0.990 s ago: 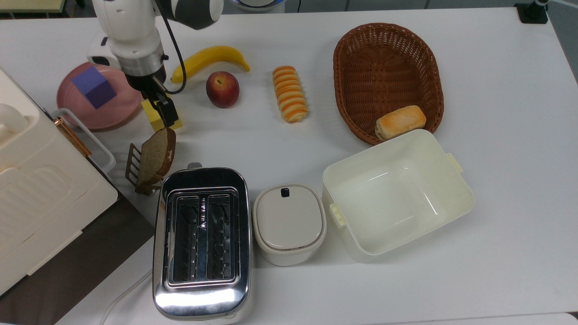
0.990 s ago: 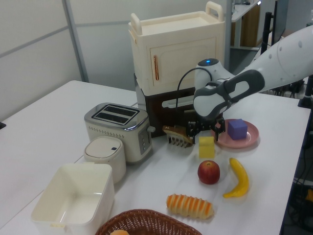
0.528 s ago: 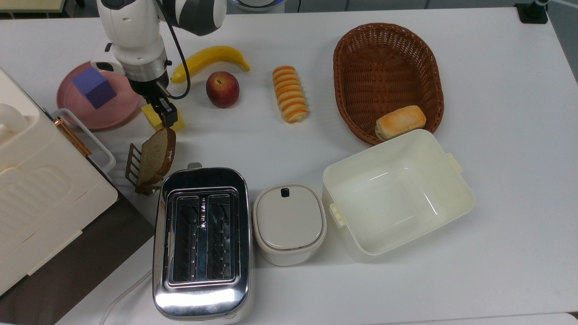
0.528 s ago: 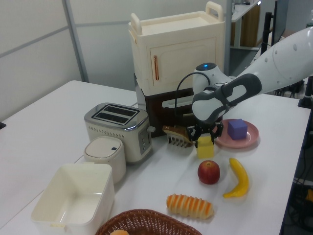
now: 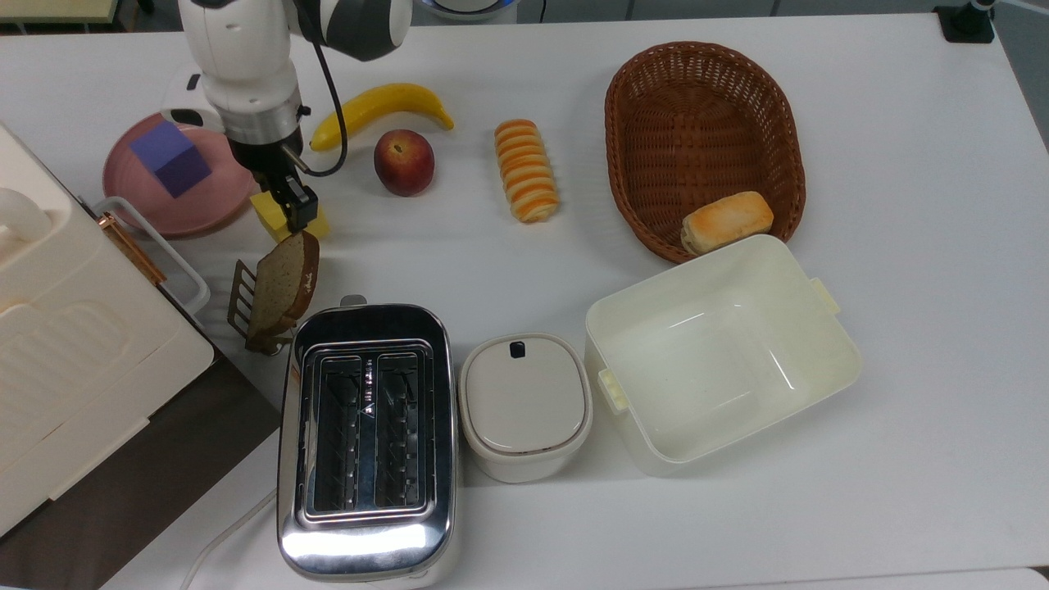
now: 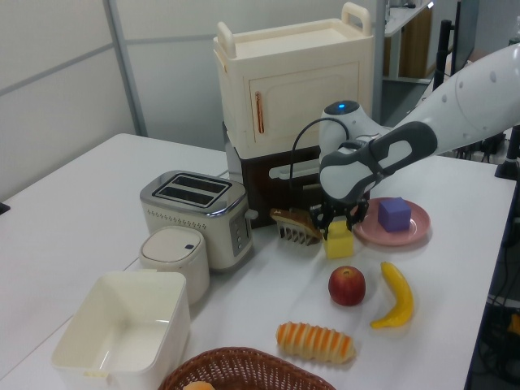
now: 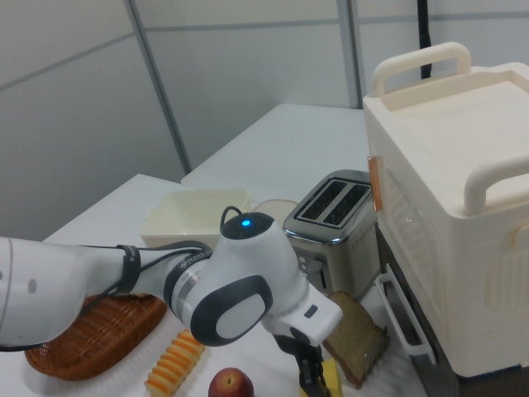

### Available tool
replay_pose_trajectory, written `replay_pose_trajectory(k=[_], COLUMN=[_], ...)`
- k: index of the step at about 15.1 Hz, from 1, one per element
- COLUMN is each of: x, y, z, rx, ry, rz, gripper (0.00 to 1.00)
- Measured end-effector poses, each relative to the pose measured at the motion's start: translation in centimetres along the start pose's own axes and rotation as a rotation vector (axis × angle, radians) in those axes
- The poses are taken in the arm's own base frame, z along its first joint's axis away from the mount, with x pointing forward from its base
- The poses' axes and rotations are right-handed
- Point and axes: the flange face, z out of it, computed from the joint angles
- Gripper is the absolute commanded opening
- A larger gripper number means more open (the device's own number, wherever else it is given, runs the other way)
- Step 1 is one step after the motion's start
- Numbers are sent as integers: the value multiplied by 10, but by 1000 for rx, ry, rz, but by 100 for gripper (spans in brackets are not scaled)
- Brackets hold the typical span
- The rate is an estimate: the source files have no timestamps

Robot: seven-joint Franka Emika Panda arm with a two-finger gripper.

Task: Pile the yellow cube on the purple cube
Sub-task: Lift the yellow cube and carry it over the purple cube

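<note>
The yellow cube [image 5: 268, 215] rests on the table just beside the pink plate [image 5: 205, 205], in front of the toast rack. My gripper [image 5: 288, 205] has come straight down over it, and its fingers [image 6: 329, 223] press against the sides of the yellow cube [image 6: 339, 242], shut on it. Most of the cube's top is hidden by the hand in the top view. The purple cube [image 5: 170, 158] sits on the pink plate, to the top view's left of the gripper. In the left view the purple cube [image 6: 394, 214] stands to the right of the gripper [image 6: 339, 227]. The yellow cube [image 7: 332, 382] peeks out beside the finger in the right view.
A toast slice in a rack [image 5: 279, 283] stands close below the gripper, with the toaster [image 5: 366, 434] beyond it. A peach [image 5: 404, 161] and banana [image 5: 381, 106] lie to the top view's right. The cream cabinet [image 5: 74, 352] fills the left edge. A basket [image 5: 705, 82] and tub [image 5: 721, 352] sit far right.
The gripper is still around the yellow cube and its fingers have narrowed onto it. The cube has shifted slightly toward the toast rack.
</note>
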Motion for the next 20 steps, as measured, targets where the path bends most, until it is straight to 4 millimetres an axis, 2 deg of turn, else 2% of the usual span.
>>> replay_pose_trajectory(k=[3,7,10,11,17,20], x=[8,10,24,34,64,70], y=[11,21,44,59,127,147], z=[-37,-66,-82,-87,-83,-77], rx=[39,78,79,75,48,39], ry=[31,33,35,41,43,36], rz=[-32,-54,-36,-25,-50,-47], gripper=[40,40,40,39,39,39])
